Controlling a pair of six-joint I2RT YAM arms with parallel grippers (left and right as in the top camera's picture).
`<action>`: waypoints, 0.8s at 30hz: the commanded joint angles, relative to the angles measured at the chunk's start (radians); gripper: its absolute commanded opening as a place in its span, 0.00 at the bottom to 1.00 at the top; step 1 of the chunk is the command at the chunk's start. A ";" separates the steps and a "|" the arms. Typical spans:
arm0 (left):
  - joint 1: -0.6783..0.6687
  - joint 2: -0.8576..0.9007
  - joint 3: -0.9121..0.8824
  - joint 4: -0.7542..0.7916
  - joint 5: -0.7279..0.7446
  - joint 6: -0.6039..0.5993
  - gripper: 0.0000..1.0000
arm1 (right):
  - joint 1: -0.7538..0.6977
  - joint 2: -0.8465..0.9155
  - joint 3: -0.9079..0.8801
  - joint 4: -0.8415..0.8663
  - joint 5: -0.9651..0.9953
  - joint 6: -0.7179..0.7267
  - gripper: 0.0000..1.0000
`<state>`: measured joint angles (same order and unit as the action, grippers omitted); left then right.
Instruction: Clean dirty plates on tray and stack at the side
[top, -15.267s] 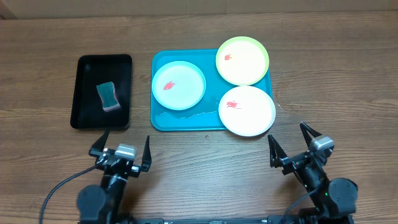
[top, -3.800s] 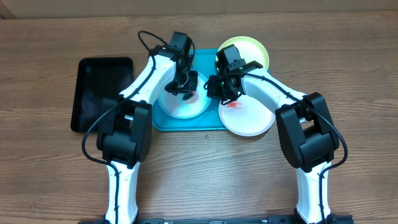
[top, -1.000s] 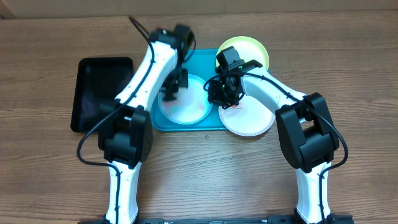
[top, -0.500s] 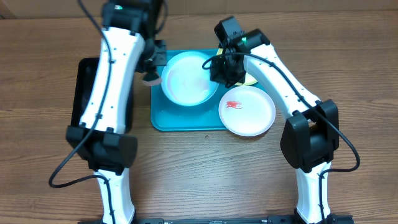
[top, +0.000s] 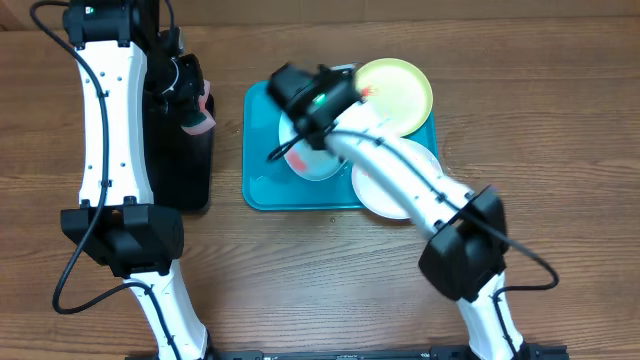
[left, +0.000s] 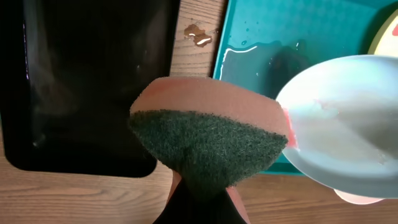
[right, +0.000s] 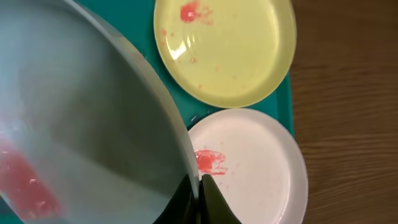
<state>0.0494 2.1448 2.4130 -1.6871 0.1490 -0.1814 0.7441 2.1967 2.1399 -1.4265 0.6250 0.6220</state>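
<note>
Pale blue plastic, thin and stiff, probably light but wet and slick, so the rim is the sensible hold. The right gripper has its fingers pinched tight on the edge of the pale blue plate, which rises tilted up and leftward from them, above the tray. Just beyond the fingertips lies the white plate, smeared red; farther off, the yellow-green plate. Across the table, the left gripper is clamped on a sponge over the black tray.
</note>
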 joint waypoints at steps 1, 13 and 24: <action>-0.003 -0.031 0.010 -0.003 0.026 0.029 0.04 | 0.062 -0.037 0.028 0.003 0.286 0.094 0.04; -0.003 -0.030 0.010 -0.003 0.016 0.032 0.04 | 0.178 -0.037 0.028 -0.005 0.663 0.093 0.04; -0.003 -0.030 0.010 -0.003 0.017 0.032 0.04 | 0.198 -0.037 0.028 -0.030 0.750 0.094 0.04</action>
<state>0.0475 2.1448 2.4130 -1.6871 0.1539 -0.1749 0.9379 2.1967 2.1399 -1.4582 1.3140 0.6964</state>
